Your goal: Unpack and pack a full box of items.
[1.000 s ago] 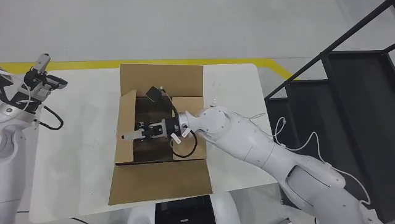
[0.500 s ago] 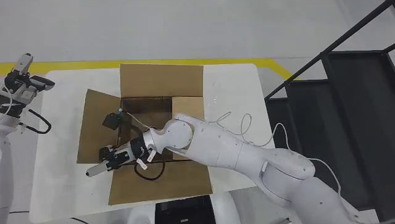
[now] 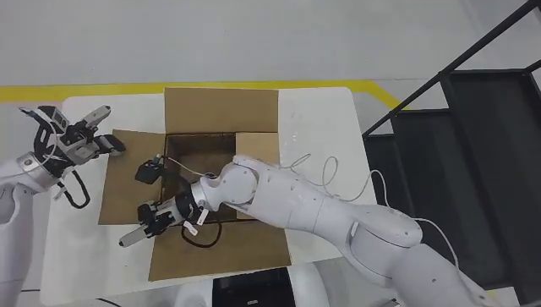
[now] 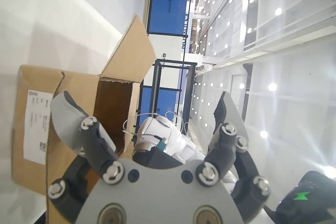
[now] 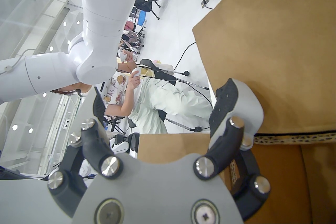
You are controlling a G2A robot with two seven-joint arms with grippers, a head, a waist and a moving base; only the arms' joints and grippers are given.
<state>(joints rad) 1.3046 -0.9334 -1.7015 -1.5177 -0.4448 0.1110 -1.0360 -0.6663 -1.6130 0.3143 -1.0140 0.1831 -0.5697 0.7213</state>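
Observation:
The open cardboard box [image 3: 221, 108] stands mid-table with its flaps spread; its inside is dark and I cannot see any contents. The left flap [image 3: 122, 159] is folded outward above the table. My right gripper [image 3: 137, 234] is open and empty, low over that flap's near corner, with its arm stretched across the box. In the right wrist view the right gripper [image 5: 162, 104] has one fingertip [image 5: 236, 99] against the brown flap [image 5: 275, 38]. My left gripper [image 3: 108, 129] hovers open and empty by the flap's far left edge. The left wrist view has that gripper [image 4: 145, 109] in front of the box [image 4: 78, 93], which bears a white label.
The white table [image 3: 321, 112] has free room right of the box and along its left side. A black stair frame [image 3: 473, 129] stands beyond the table's right edge. The near flap [image 3: 220, 248] reaches the table's front edge.
My right gripper swung out of the box to the left, and the left flap went from upright to folded outward. My left gripper came in from the far left edge toward the flap.

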